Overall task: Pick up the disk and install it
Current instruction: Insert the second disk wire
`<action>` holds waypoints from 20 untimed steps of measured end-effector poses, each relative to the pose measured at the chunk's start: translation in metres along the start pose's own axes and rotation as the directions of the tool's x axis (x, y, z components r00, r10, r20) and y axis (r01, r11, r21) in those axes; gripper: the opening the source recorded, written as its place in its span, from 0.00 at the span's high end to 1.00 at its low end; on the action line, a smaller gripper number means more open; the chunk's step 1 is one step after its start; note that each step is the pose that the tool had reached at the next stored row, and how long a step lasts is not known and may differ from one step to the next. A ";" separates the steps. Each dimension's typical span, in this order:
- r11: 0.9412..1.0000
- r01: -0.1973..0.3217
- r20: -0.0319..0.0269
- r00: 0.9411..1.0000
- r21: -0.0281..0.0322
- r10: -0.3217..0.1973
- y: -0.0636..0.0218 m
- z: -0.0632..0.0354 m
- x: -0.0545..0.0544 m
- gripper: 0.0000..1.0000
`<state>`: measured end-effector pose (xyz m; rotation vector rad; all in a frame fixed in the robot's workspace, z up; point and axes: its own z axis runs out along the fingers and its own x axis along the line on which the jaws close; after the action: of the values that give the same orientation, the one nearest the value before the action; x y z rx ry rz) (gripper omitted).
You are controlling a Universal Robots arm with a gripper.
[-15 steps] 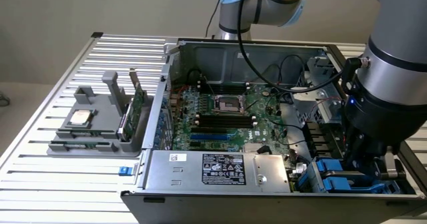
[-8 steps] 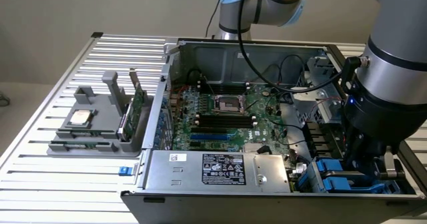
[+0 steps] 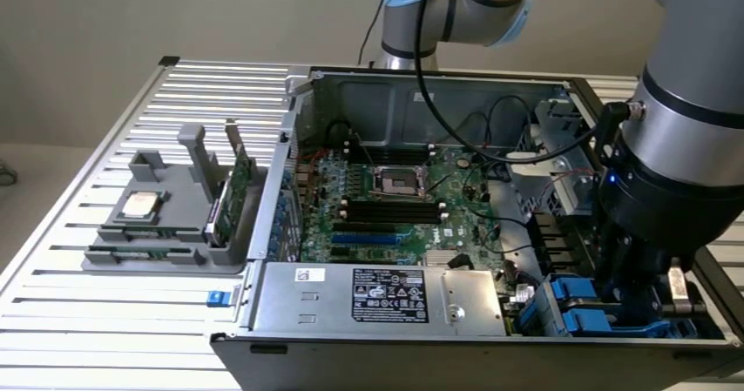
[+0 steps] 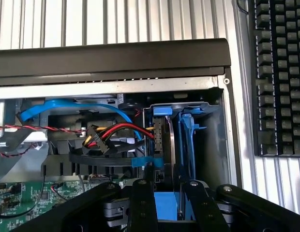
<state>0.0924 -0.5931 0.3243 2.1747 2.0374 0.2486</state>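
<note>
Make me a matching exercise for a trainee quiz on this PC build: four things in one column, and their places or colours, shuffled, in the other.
Things:
1. disk
2. CPU chip
3. green circuit card
4. claw

Places:
A. lying flat on the grey holder outside the case
B. standing on edge in the drive bay, blue bracket around it
C. directly over the drive bay, at the case's corner
D. upright in the grey holder, next to the case wall

Pairs: 1-B, 2-A, 3-D, 4-C
</note>
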 end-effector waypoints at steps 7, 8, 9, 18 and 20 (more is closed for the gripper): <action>1.000 -0.007 0.003 1.000 0.021 0.007 0.0018 -0.0085 0.000 0.71; 1.000 -0.008 0.003 1.000 0.024 0.008 0.0022 -0.0098 0.000 0.71; 1.000 -0.009 0.004 1.000 0.027 0.009 0.0026 -0.0113 0.000 0.71; 0.999 -0.020 0.008 1.000 0.040 0.020 0.0055 -0.0234 0.001 0.71; 0.999 -0.021 0.008 1.000 0.040 0.021 0.0064 -0.0260 0.001 0.71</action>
<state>0.0929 -0.5923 0.3511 2.2181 2.0338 0.2033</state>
